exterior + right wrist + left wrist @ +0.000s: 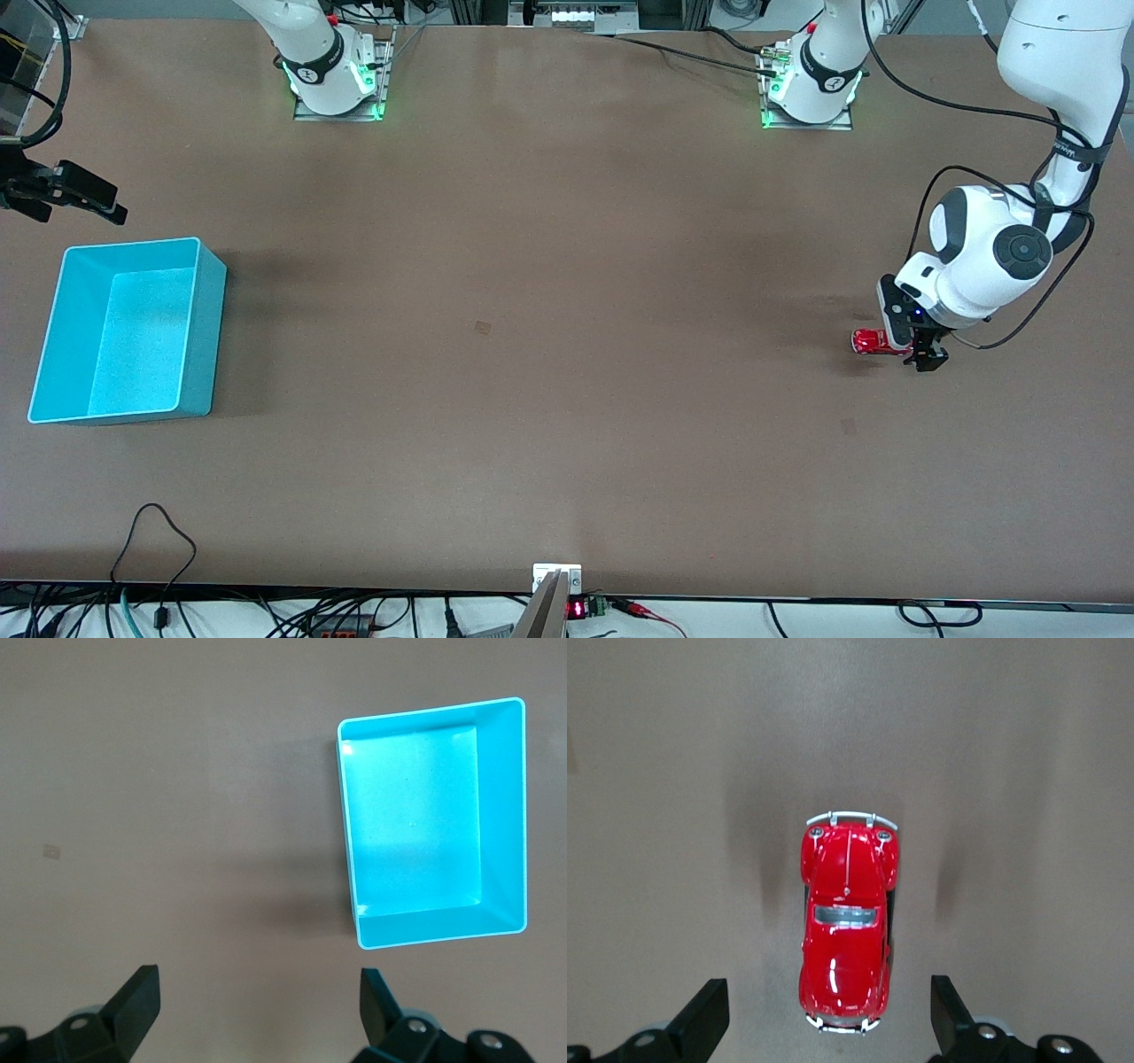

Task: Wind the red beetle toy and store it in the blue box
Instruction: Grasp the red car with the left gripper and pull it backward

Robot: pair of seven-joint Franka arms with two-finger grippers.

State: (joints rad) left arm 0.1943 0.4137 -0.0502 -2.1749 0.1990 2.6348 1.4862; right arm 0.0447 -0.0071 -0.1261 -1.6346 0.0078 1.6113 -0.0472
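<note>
Down at the left arm's end of the brown table (pixel 567 372), a tiny glossy red beetle toy (pixel 873 342) sits on its wheels on the bare surface. The left gripper (pixel 921 347) hangs low right above it, and its fingers (pixel 704 1019) stand wide apart, one on each side of the car, with a clear gap to the body on both flanks. Nothing is gripped yet. Seen from the left wrist, the red beetle toy (pixel 847 935) points lengthwise between the fingers, silvery bumpers at both ends and a pale window in the roof.

Well apart from the toy, at the right arm's end of the table, stands the blue box (pixel 199 328), open-topped and empty, with thin cyan walls. The right gripper (pixel 66 190) waits in the air, next to the box, spread wide and holding nothing; its wrist view looks down on the blue box (pixel 500 815).

My guess is that the toy is light and rigid, but its polished rounded shell looks slippery, so a pinch high on the roof could squirt it out. The flat flanks low on the doors, between the wheels, look like the surest hold. The small bumpers seem fragile and best left alone
</note>
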